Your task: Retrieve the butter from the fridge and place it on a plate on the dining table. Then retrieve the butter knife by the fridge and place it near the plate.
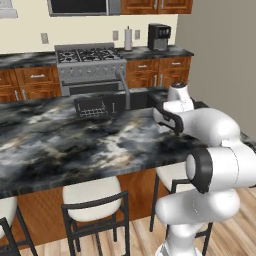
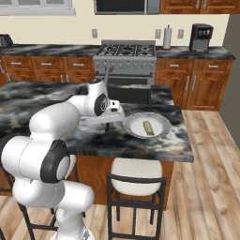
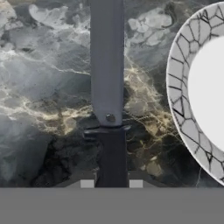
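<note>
Claw clamped on knife just above marbled surface, beside plate w/ butter near its right edge; sloppy release could knock blade into rim.

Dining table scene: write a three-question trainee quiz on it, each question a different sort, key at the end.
1. True or false: the butter lies on the plate.
2. The butter knife in the hand view is: A) on the plate, B) beside the plate over the dining table, C) in the sink.
3. Fill in: the gripper is ____ on the knife's dark handle.

Key: 1 true; 2 B; 3 shut.
</note>
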Controlling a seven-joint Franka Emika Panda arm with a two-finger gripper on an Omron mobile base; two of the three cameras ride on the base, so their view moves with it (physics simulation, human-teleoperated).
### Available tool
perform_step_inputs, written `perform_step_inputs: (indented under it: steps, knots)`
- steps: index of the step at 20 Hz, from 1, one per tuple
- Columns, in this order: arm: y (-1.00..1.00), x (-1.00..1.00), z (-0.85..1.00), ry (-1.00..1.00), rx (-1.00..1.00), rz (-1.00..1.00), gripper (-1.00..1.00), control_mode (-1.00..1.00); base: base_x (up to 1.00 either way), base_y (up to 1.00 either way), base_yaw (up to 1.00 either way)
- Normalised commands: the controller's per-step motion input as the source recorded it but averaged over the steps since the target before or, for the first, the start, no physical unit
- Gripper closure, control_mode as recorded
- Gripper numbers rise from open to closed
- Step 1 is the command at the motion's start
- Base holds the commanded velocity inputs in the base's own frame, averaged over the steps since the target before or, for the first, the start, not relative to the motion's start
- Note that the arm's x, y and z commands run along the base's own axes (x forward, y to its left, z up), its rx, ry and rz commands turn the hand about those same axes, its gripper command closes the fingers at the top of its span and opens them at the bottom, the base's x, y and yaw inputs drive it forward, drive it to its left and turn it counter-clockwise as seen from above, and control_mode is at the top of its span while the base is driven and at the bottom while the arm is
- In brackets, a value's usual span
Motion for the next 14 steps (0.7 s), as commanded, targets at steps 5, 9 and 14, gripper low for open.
perform_step_inputs:
  steps: [5, 9, 14]
  knots:
    - [0.0, 0.16, -0.23, 0.01, -0.06, -0.01, 1.0, -1.0, 0.0, 0.0, 0.0]
    - [0.0, 0.12, -0.24, 0.0, -0.05, -0.02, 1.0, -1.0, 0.0, 0.0, 0.0]
    - [-0.01, 0.01, -0.18, 0.0, -0.01, 0.0, 1.0, -1.0, 0.0, 0.0, 0.0]
